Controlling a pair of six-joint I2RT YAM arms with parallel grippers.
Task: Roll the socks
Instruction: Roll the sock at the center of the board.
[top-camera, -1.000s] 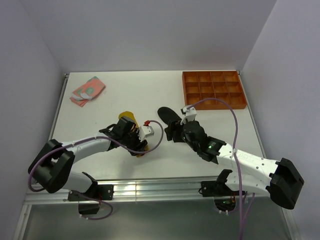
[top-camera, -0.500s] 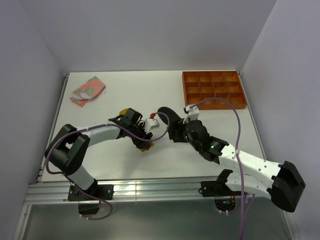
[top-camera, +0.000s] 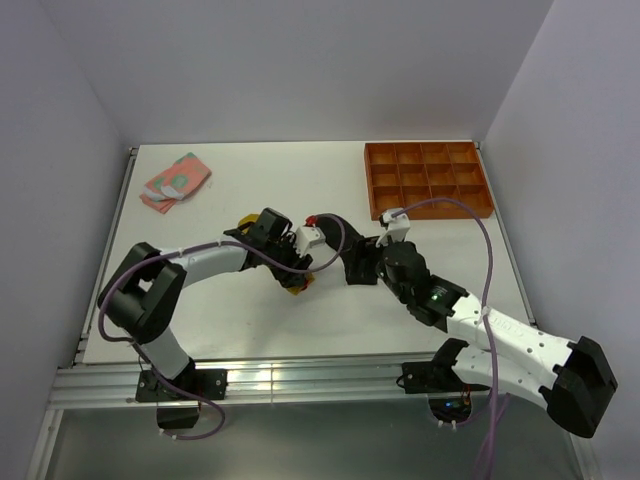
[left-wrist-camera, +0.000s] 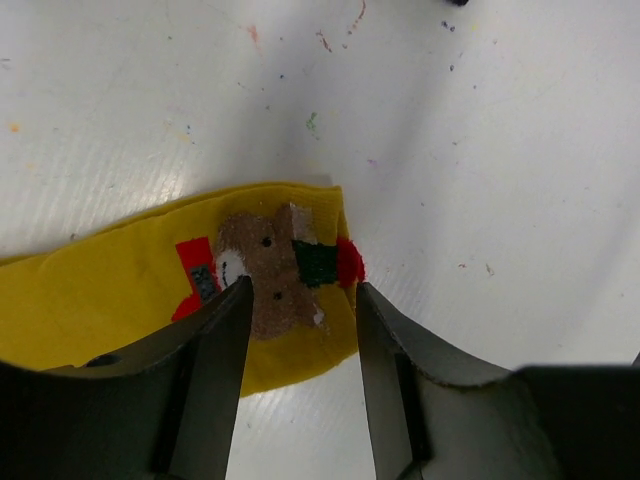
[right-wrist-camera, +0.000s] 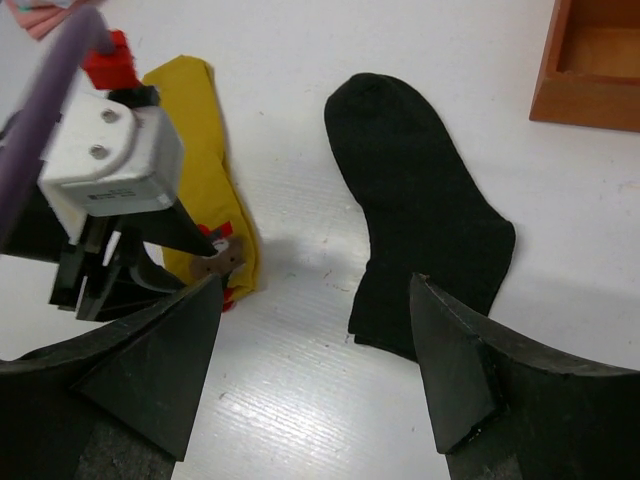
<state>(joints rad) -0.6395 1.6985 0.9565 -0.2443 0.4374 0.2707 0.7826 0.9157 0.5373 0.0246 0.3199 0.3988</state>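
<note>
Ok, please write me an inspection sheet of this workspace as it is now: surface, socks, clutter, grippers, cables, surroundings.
Surface: white table; small coloured specks in the left wrist view.
Job's things: yellow sock and black sock lie flat, apart, unrolled; pink sock lies far left, alone.
Clutter: orange tray at the far right corner.
Grippers: left gripper open, fingers astride the yellow sock's tagged end; right gripper open, over the black sock.
Cables: purple cables loop along each arm.
Surroundings: plain walls on three sides; nothing else seen.
</note>
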